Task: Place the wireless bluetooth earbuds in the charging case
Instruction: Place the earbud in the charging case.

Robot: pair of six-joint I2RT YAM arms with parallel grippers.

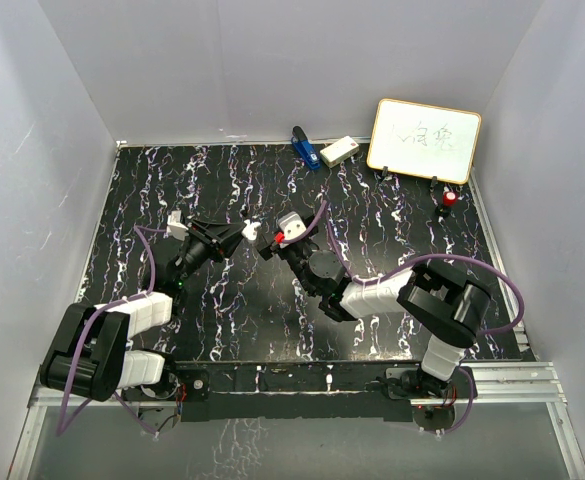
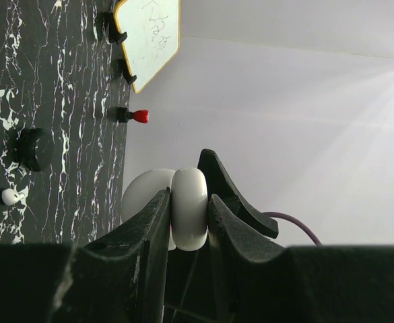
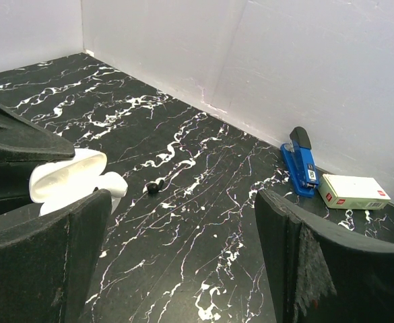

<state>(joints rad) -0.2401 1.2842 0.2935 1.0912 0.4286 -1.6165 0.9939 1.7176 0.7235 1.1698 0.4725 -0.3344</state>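
Left hand point(image 1: 240, 234): clenched on the white charging case point(image 2: 190, 208).
Right hand point(image 3: 182, 202): fingers spread wide, empty, close beside the case.
Earbud point(image 2: 9, 196): lying on the table point(image 2: 62, 81), apart from the left hand.

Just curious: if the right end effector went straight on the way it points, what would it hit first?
Probably the back wall; the charging case lies off its line. Depth is unclear.

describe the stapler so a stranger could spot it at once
Look along the back wall, left of the propped whiteboard. The stapler lies beside a small white box; it alone is bright blue with a black top.
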